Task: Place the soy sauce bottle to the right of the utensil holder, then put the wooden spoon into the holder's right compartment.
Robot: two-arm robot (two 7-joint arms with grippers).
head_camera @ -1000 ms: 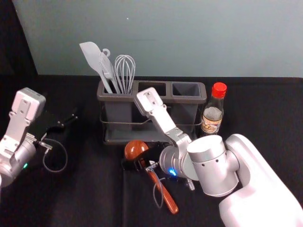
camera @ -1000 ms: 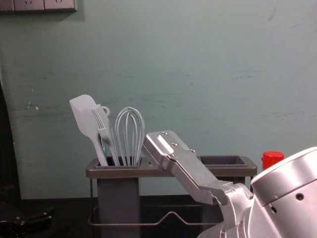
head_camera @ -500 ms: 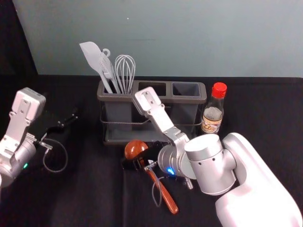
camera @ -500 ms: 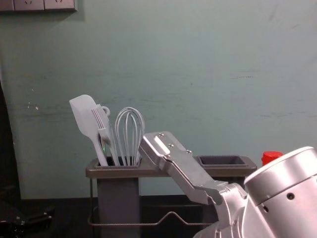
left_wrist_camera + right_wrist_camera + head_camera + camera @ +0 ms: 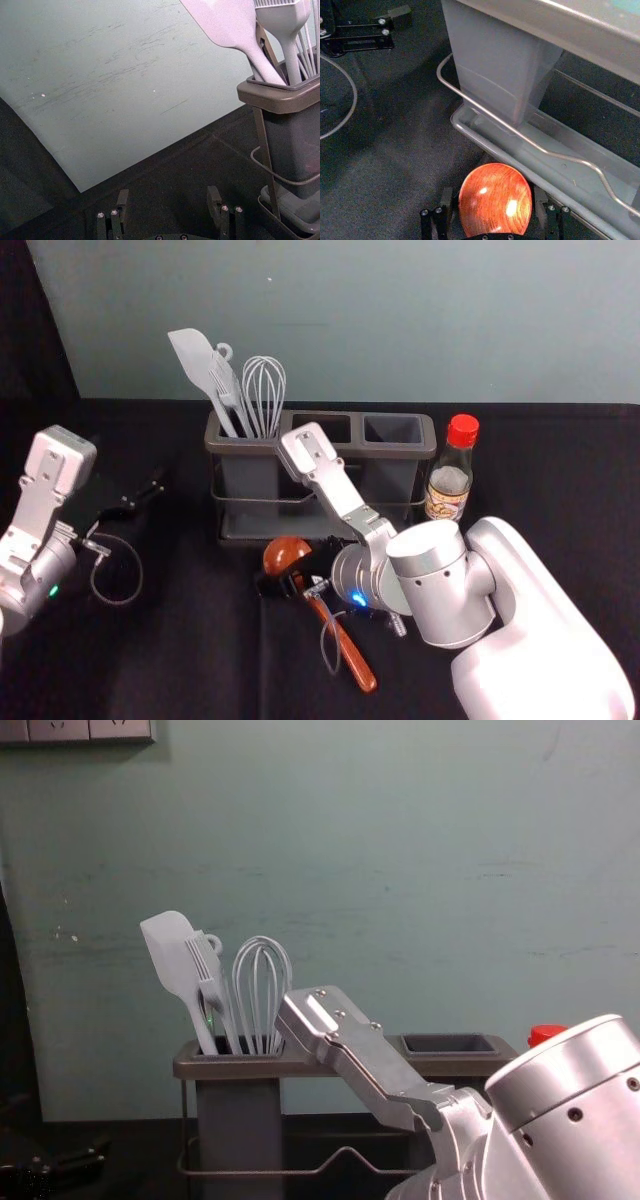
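Right claw [image 5: 290, 576] straddles the wooden spoon's [image 5: 284, 552] head, fingers apart.
Sauce bottle [image 5: 449, 483] stands right of the holder [image 5: 395, 451]; left claw [image 5: 148, 494], spread, idles at left.

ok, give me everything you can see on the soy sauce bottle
Soy sauce bottle: looks like glass, dark neck, red cap on, pale patch above a cream, red and yellow label. Upright on the black cloth, just right of the utensil holder; can't tell if they touch. Right arm hides its base. Neither claw holds it.
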